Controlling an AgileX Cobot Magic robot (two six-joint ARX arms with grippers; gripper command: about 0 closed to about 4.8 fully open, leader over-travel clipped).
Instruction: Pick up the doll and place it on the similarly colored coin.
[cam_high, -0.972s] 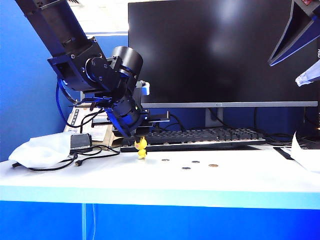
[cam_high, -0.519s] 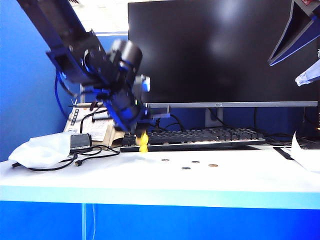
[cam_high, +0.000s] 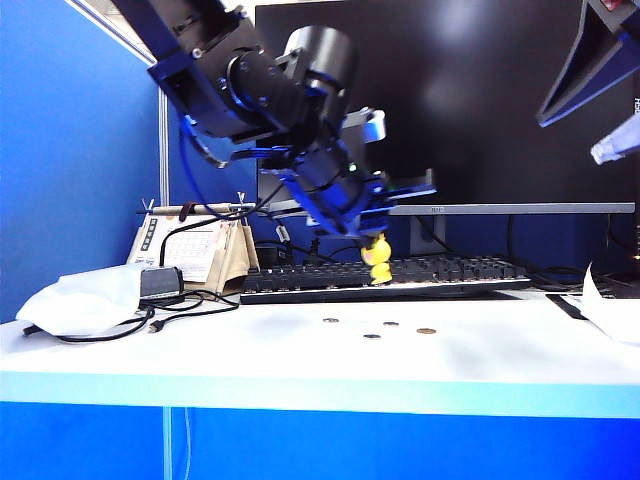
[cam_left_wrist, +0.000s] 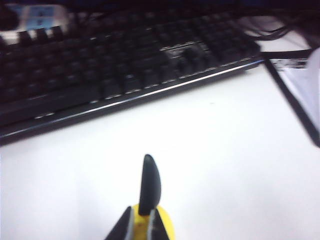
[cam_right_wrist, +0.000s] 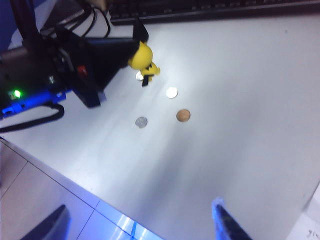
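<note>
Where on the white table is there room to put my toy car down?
Bare room: the front strip of the table before the coins, and right of the brass coin. Crowded: the cables at left, and under the left gripper holding the doll.

A bright yellow doll (cam_right_wrist: 143, 61) is showing beside a brass-toned coin (cam_right_wrist: 183, 115); the table (cam_high: 300, 370) is gleaming white.
</note>
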